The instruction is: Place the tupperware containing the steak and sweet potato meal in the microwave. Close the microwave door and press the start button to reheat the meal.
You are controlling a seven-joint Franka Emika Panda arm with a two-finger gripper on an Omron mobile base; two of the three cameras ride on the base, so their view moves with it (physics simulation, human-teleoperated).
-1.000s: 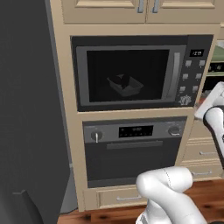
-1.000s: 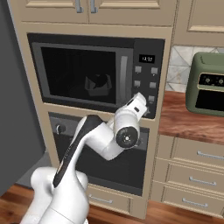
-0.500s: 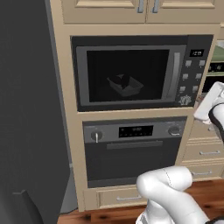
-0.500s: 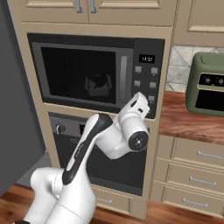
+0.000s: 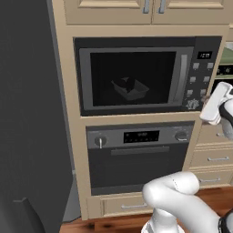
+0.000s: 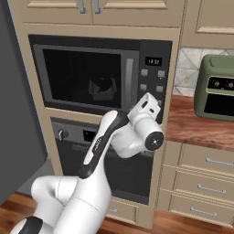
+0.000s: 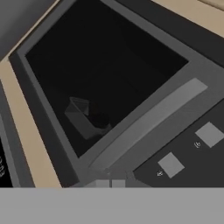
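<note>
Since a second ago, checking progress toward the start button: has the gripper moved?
Yes. In the left base view the gripper has moved left toward the microwave button panel; it is now shut, its tip at the lowest buttons.

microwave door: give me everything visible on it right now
The microwave door is shut, flush with the black microwave front. It has a wide dark grey frame around a big dark glass window, and a vertical grey bar handle along its right edge, next to the button panel. Through the glass the tupperware shows dimly inside. In the hand view the door appears tilted, its handle running diagonally. The gripper, shut, is at the panel's lower buttons, right of the door; nothing visibly touches the door.
</note>
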